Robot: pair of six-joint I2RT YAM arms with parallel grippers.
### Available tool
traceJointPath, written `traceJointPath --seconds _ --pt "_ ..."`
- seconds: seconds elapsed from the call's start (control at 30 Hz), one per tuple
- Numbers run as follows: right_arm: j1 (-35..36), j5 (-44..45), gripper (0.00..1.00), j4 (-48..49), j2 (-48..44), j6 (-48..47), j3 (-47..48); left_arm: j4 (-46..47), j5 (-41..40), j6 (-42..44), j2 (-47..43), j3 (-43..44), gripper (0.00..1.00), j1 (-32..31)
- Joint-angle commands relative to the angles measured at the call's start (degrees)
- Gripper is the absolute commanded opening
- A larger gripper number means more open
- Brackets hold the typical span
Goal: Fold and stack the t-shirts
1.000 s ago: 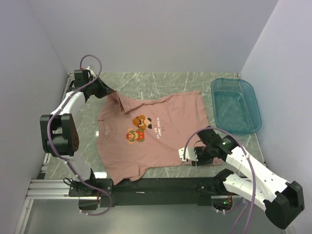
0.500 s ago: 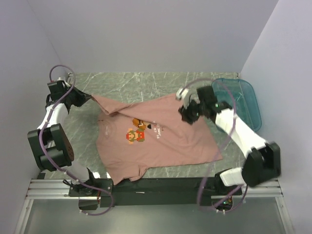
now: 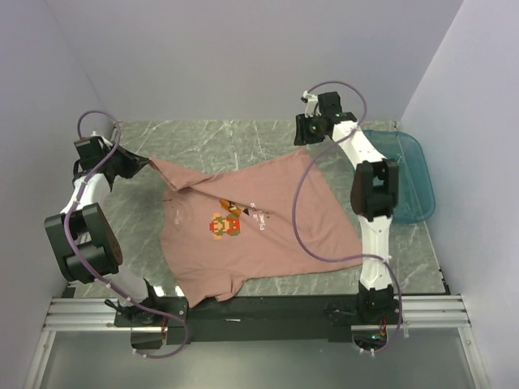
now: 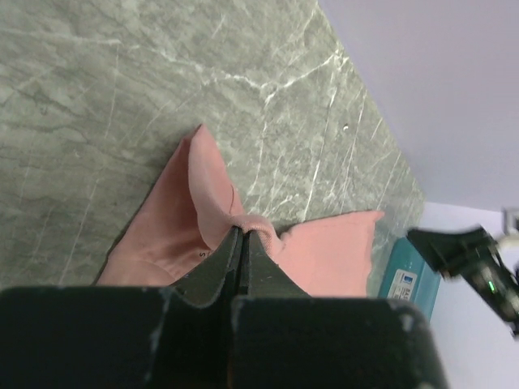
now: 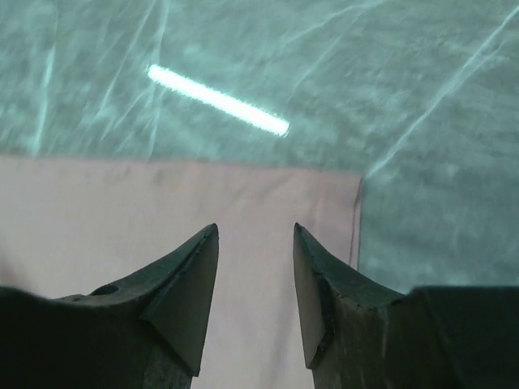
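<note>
The dusty-pink t-shirt (image 3: 268, 227) lies spread across the marble table, with its pixel-figure print (image 3: 226, 222) facing up. My left gripper (image 3: 146, 163) is at the far left, shut on a bunched fold of the shirt's sleeve end (image 4: 212, 190), pulled out to the left; in the left wrist view the jaws (image 4: 240, 232) pinch pink cloth. My right gripper (image 3: 306, 142) hovers over the shirt's far right corner (image 5: 324, 194). In the right wrist view the gripper (image 5: 255, 232) is open, with flat cloth below it and nothing between the fingers.
A translucent teal tub (image 3: 422, 166) stands at the right, partly behind the upright right arm (image 3: 373, 203); it also shows in the left wrist view (image 4: 403, 281). Pale walls close in the back and both sides. Bare marble (image 3: 235, 134) lies beyond the shirt.
The right arm swung from the shirt's near right edge up to its far right corner, and its jaws opened. The left gripper pulled the sleeve further left; the shirt now lies skewed.
</note>
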Motion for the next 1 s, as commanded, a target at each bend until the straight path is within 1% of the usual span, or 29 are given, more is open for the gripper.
traceJointPath --seconds 0.0,0.1,0.17,0.2,0.27,0.37,0.53,0.67,0.7,0.97 --pt "-1.6 3.37 0.49 -6.39 9.11 8.81 14.26 3.38 2.27 0.36 0.1 -0.45 0.0 0.1" --pt "-1.96 4.78 0.5 -7.63 13.62 7.5 19.73 3.74 3.07 0.27 0.36 -0.53 0.0 0.1" --pt "-2.31 4.17 0.53 -7.54 15.73 6.62 20.98 4.43 4.29 -0.26 0.54 -0.62 0.0 0.01" --pt "-2.57 3.9 0.54 -9.28 16.35 6.18 23.86 4.53 4.56 -0.35 0.63 -0.62 0.0 0.01" --pt "-2.75 4.77 0.57 -9.39 16.18 5.83 24.24 4.61 4.91 -0.44 0.54 -0.62 0.0 0.01" --pt "-2.83 6.97 0.62 -9.47 16.18 1.79 22.83 4.88 5.18 -0.78 0.54 -0.71 0.0 0.01" --pt "-2.75 4.08 0.63 -12.64 18.37 -0.67 23.62 5.14 5.88 -0.88 0.63 -0.89 0.0 -0.16" --pt "-2.4 4.25 0.62 -13.43 21.0 -1.46 24.85 5.05 6.05 -0.61 0.89 -0.8 0.0 -0.51" --pt "-2.4 3.9 0.62 -14.56 21.36 -1.73 26.59 4.97 5.97 -0.61 0.8 -0.8 0.0 -0.51" --pt "-1.69 3.37 0.61 -15.63 22.16 -4.71 27.84 4.62 5.88 -0.26 0.63 -0.71 0.0 -1.13"
